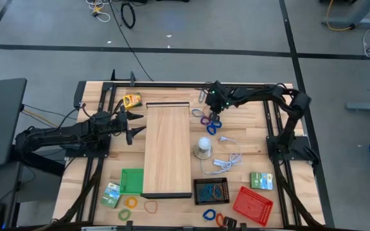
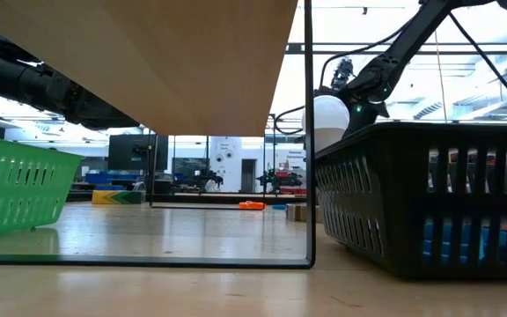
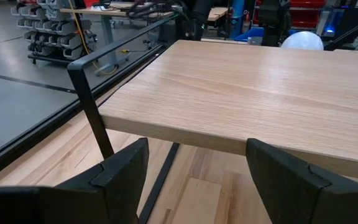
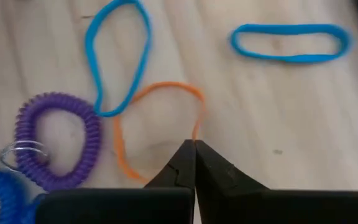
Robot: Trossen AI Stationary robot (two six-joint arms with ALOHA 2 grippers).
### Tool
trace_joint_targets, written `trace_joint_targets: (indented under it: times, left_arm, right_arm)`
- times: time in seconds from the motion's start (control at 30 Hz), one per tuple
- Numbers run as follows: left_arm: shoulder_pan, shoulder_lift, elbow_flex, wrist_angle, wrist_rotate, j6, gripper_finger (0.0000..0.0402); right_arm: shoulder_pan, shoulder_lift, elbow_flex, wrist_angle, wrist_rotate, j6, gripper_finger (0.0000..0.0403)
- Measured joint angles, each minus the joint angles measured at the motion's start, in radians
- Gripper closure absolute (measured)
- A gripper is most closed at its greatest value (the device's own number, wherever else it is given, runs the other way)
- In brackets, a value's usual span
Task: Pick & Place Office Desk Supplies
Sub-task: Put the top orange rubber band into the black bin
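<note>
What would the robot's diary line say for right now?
right claw: shut on orange band, beside purple coil | left claw: open, waiting at wooden board | step: picking up

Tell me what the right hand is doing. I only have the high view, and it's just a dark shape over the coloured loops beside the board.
Observer: The right hand is shut, and its tips meet on the rim of an orange band. It seems to be pinching it.
Operator: Is anything tangled with that band?
Observer: A blue band overlaps one side of it. A purple coil lies close beside it, but I cannot tell whether they touch.
Operator: And the left hand?
Observer: The left hand is open and empty, facing the edge of the wooden board.
</note>
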Motion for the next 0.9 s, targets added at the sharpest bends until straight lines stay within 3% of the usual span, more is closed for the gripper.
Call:
trace_joint_targets:
  times: [0.27,0.63,0.9]
  left_arm:
    - [0.000,0.000,0.000,0.000,0.000,0.000,0.0129]
    - [0.000,0.000,0.000,0.000,0.000,0.007,0.0129]
    - [0.000,0.000,0.000,0.000,0.000,0.020,0.0129]
  right_arm:
    - [0.003,-0.090,0.000,-0.022,0.092,0.025,0.0402]
    - [0.058,-0.284,-0.001,-0.156,0.307,0.057,0.0402]
    - [0.176,-0.466,-0.001,-0.277,0.295,0.139,0.0403]
